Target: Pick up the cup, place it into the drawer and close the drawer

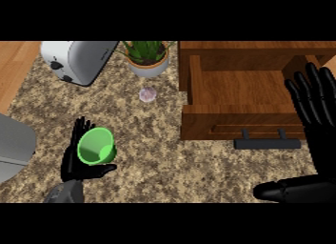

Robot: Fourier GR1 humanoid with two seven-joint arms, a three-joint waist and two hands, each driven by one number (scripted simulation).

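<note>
- Cup [96,146], green, stands by the open left hand [76,167] at the left side of the counter [163,167], mouth toward the view.
- Left hand: fingers behind the cup, thumb straight on its near side. Not yet a grasp, but the contact is partly hidden.
- Right hand [316,102]: fingers straight and spread, at the right edge of the drawer [226,119].
- Drawer is open and lies well to the cup's right, so the carry should run rightward.
</note>
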